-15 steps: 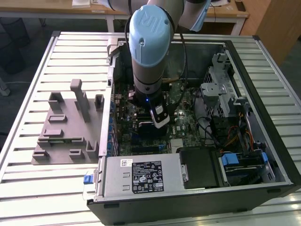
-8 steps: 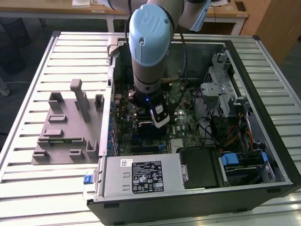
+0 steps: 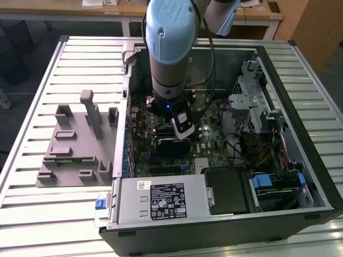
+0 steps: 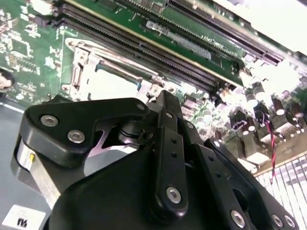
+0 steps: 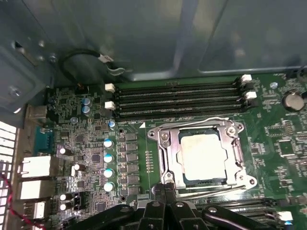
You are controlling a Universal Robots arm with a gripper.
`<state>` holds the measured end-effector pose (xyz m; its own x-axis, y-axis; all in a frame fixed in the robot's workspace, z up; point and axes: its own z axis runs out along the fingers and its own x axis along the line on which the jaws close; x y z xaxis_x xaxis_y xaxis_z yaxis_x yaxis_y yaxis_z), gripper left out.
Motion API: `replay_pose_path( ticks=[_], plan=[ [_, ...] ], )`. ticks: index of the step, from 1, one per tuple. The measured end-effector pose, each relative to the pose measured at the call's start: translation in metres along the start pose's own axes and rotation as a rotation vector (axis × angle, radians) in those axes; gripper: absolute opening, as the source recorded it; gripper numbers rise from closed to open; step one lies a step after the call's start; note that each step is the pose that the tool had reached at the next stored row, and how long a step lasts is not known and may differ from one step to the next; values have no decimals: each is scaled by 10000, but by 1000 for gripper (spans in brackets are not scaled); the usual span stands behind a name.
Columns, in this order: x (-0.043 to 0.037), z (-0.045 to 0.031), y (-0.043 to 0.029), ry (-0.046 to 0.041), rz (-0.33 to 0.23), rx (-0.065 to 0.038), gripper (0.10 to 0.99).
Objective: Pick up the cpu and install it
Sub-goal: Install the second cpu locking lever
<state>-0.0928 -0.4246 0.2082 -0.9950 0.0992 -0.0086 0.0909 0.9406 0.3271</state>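
The cpu (image 5: 201, 155), a pale square chip, lies flat inside the metal-framed socket (image 5: 164, 152) on the green motherboard (image 5: 278, 139). In the second wrist view it shows as a pale patch (image 4: 112, 85) inside the same socket frame (image 4: 79, 62). My gripper (image 5: 167, 190) hangs just above the board at the socket's edge. Its black fingers (image 5: 160, 189) are pressed together with nothing between them. In the exterior view the gripper (image 3: 181, 134) reaches down into the open computer case (image 3: 300, 107), over the middle of the board.
A grey plastic tray (image 3: 75, 144) with upright pegs stands on the slatted table at the exterior view's left of the case. Memory slots (image 5: 177, 98) run beside the socket. Drive cages and cables (image 3: 257, 123) occupy the case's right side, the power supply (image 3: 161, 198) its near side.
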Motion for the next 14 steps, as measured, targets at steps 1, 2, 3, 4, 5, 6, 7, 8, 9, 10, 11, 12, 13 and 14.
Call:
replay_pose_path(
  ticks=[1,2,3,4,5,6,7,8,9,10,11,12,13,14],
  plan=[
    [0,-21,8,-6,-2,6,106],
    [0,-39,15,-16,0,23,106],
    [1,-53,21,-27,6,67,106],
    [0,-64,27,-40,14,129,106],
    [0,-75,31,-51,22,222,106],
    [0,-83,35,-65,31,322,106],
    [1,-84,38,-80,41,425,106],
    [1,-82,43,-91,43,477,106],
    [1,-82,43,-92,44,478,106],
    [1,-82,43,-92,44,480,106],
    [-1,-81,45,-93,45,479,106],
    [-11,-79,50,-96,54,481,106],
    [-30,-77,58,-101,71,484,106],
    [-48,-74,65,-105,85,491,106]
  ],
)
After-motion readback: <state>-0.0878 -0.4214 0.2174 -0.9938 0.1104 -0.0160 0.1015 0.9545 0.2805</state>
